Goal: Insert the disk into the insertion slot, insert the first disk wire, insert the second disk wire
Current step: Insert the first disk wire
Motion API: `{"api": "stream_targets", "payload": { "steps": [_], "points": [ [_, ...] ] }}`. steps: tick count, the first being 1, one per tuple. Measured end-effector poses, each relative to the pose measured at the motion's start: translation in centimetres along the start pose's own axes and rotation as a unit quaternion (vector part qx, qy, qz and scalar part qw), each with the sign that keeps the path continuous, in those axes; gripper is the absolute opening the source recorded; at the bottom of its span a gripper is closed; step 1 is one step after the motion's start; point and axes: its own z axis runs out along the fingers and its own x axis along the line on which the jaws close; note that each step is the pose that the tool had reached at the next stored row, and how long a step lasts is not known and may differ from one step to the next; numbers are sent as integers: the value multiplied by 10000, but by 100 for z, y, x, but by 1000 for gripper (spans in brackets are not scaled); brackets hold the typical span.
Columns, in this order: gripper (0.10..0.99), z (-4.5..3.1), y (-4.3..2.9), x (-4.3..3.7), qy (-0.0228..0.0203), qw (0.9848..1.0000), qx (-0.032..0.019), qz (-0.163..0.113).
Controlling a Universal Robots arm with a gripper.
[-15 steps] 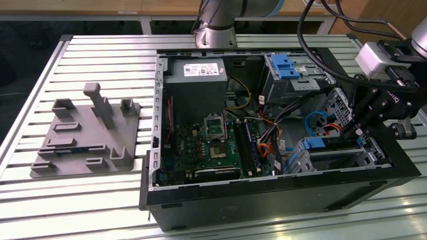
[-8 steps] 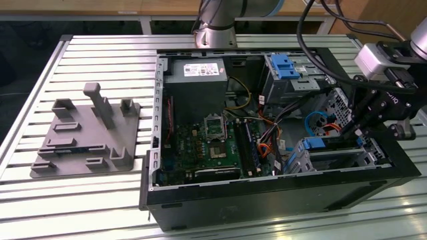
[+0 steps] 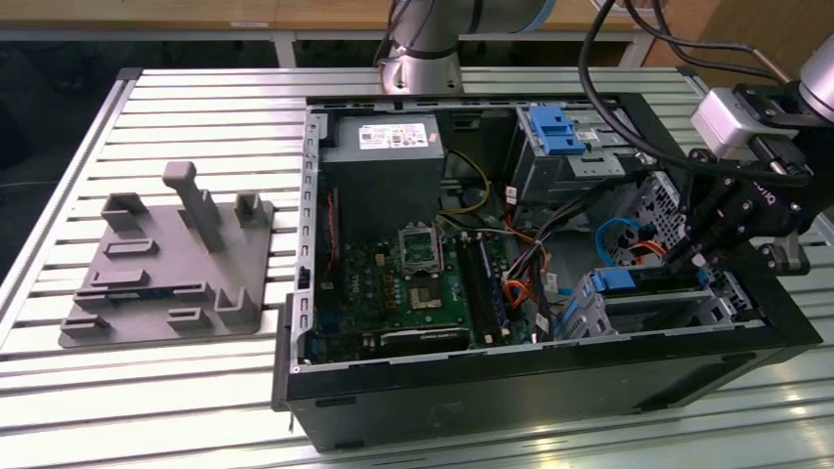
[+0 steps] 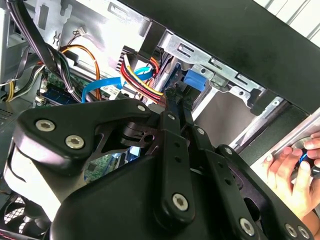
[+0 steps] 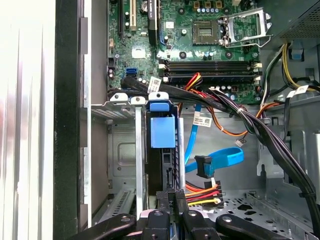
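The jaws of the gripper (image 5: 172,201) stand nearly together with a thin gap between them. Their tips are at the near edge of the disk (image 5: 162,131); whether they pinch it I cannot tell. Far off the jaws toward the exterior view's left, a grey fixture (image 3: 170,264) lies on the slatted table (image 3: 195,117). Nearer to them is the motherboard (image 3: 404,283). Straight ahead of the jaws, the disk stands on edge inside the insertion slot (image 5: 122,160). Just beside the jaws, outside the slot, lie a blue flat cable (image 5: 220,159) and a red-yellow wire bundle (image 5: 202,192).
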Motion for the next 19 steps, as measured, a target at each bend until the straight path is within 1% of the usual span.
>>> {"api": "stream_targets", "payload": {
  "steps": [12,19],
  "points": [
    [165,28,-2,1,3,10000,-1,-28],
    [165,23,-2,0,0,10000,-1,-29]
  ]
}}
